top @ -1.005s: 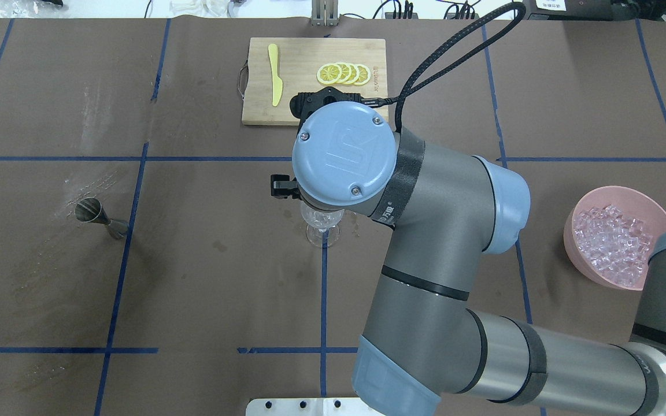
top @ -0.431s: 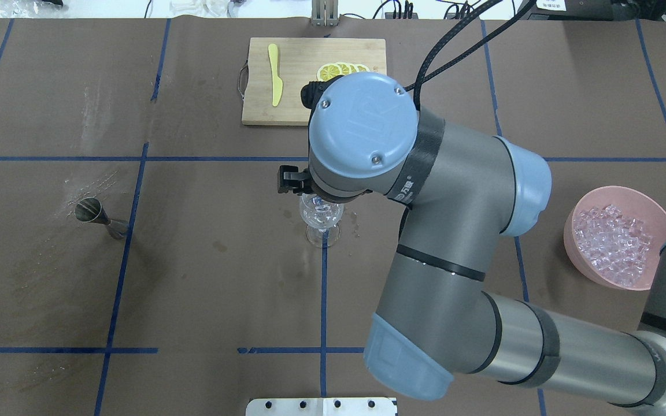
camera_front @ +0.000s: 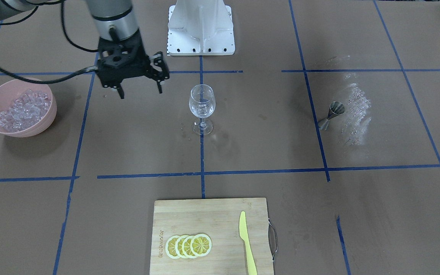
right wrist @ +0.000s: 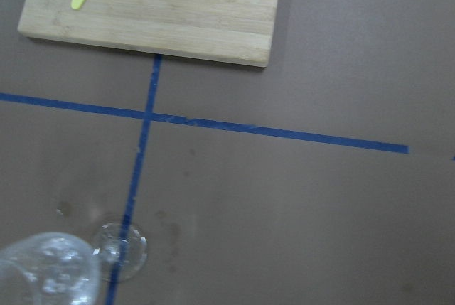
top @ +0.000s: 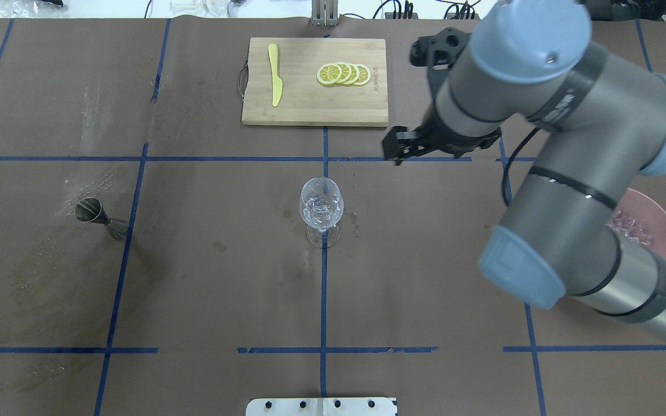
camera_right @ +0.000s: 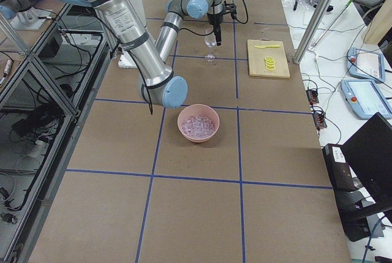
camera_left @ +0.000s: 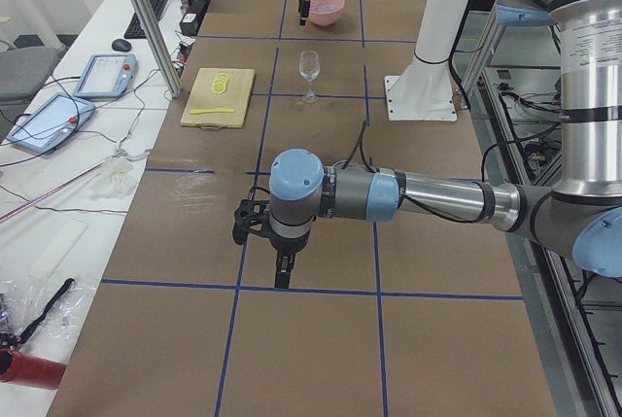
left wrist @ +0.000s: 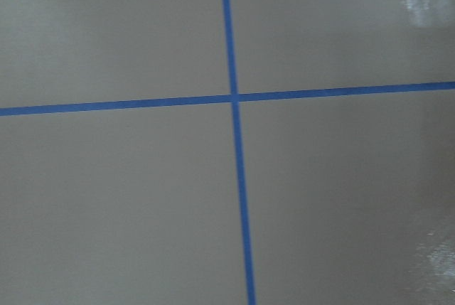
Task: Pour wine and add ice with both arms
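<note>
One second back right gripper (camera_front: 140, 91) hung over wine glass (camera_front: 202, 103); now off it, between glass and pink bowl (camera_front: 36, 128), jaws spread, empty. Ice (camera_front: 22, 109) heaped in bowl; some cubes in glass. Glass, bowl unmoved on surface (camera_front: 281, 133). Left gripper (camera_left: 282, 263) low over surface's left end; cannot tell jaws' state.

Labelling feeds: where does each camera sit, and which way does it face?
Front-facing: across the table, facing the base; right end effector open.
Overhead: behind the base, looking down; right arm.
Exterior left: table's left end; left arm near.
Exterior right: opposite end; right arm near.
Left wrist: down on blue tape; no body.
Right wrist: down on cutting board; no body.
Shared: wine glass, except left wrist.
</note>
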